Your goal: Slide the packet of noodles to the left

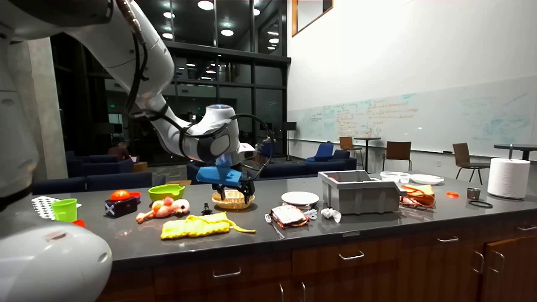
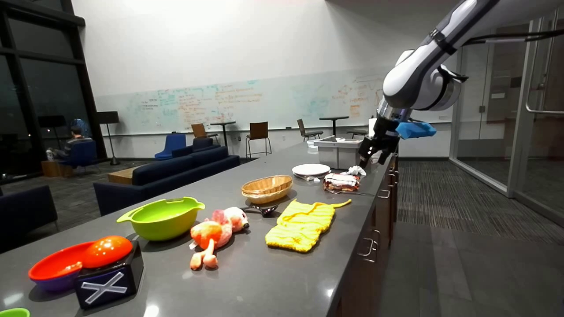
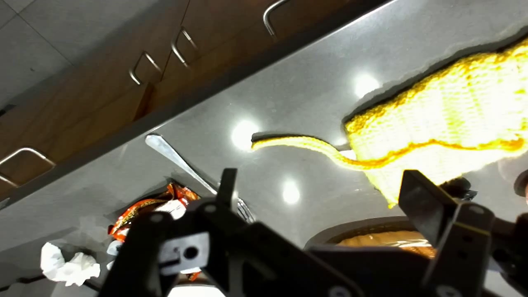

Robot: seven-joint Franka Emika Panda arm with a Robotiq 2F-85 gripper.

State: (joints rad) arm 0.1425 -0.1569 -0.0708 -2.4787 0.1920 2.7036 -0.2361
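Grey worktop (image 2: pixel 246 281) bore noodle packet (image 1: pixel 289 215); parted, empty fingers (image 3: pixel 420 202) hung clear. Step seemed approach; next move likely called for lowering beside packet, pushing left.

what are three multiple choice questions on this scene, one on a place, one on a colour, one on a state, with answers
1. Where is the fork relative to the noodle packet?
A) on top of it
B) beside it
C) inside it

2. What colour is the knitted cloth?
A) blue
B) green
C) yellow

3. How is the gripper?
A) open
B) shut and empty
C) shut on the fork

1: B, an exterior view shows the fork alongside the noodle packet.
2: C, the knitted cloth looks yellow in both exterior views.
3: A, the wrist view shows a wide gap between its fingers.
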